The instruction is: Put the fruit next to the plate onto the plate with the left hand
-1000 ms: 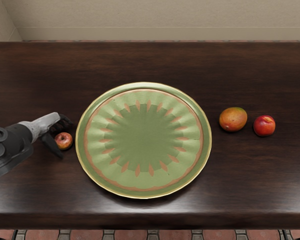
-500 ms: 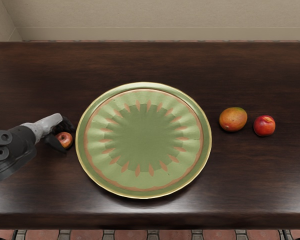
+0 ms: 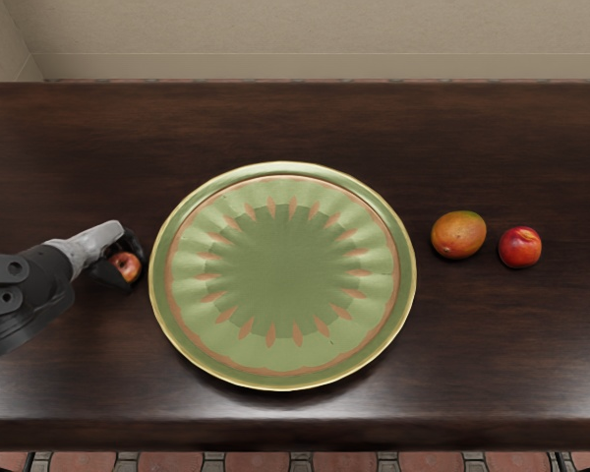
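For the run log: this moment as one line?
left hand: shut on small red apple | position: beside left rim of round green plate, not on it | right hand: not in view

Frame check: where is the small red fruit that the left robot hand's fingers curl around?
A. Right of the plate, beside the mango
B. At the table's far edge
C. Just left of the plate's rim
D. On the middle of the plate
C: the small red fruit sits within the left robot hand just off the left rim of the plate, while the mango lies on the plate's right.
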`<state>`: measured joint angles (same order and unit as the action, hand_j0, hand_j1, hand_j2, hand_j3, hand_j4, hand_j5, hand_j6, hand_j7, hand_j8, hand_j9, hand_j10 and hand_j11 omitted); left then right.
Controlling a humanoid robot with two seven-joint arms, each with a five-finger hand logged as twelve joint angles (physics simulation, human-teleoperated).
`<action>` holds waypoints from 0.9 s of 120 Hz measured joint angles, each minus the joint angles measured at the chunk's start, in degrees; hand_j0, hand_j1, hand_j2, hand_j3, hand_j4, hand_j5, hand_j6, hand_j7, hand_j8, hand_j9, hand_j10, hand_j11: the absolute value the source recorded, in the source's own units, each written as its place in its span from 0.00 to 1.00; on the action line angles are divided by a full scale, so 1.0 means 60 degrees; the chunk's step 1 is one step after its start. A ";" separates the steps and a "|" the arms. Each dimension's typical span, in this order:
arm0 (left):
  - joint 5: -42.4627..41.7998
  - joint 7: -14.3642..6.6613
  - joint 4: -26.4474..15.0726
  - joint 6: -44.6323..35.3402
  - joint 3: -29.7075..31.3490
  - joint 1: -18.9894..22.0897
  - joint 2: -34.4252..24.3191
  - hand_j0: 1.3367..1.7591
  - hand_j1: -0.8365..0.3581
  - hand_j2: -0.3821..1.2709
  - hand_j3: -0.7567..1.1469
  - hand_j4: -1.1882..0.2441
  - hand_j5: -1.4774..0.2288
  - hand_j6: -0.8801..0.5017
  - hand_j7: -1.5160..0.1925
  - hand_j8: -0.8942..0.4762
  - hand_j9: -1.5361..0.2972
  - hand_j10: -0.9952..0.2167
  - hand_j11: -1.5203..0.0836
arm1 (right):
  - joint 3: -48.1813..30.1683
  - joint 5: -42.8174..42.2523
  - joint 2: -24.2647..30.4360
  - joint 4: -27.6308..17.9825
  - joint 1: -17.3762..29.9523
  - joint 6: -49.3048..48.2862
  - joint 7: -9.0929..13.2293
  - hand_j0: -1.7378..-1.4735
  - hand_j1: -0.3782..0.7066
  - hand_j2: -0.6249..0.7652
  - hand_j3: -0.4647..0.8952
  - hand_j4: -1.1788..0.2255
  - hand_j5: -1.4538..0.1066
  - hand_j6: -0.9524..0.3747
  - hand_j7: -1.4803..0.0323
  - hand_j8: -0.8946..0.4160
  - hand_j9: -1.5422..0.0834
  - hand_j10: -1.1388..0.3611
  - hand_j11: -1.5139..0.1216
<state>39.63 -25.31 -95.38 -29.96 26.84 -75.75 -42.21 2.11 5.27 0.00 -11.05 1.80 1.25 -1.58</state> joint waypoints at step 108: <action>0.0061 0.0493 -0.0412 0.1943 -0.1639 -0.0175 -0.2447 0.72 0.36 0.43 0.41 0.26 0.19 0.42 0.20 0.44 0.20 0.33 0.21 | 0.0000 0.0000 0.0000 0.0002 0.0002 -0.0003 0.0000 0.30 0.06 0.45 0.34 0.82 0.91 0.69 0.95 0.66 0.92 0.74 0.90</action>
<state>40.00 -22.35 -97.85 -18.30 17.01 -76.80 -56.89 2.11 5.27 0.00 -11.04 1.81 1.23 -1.58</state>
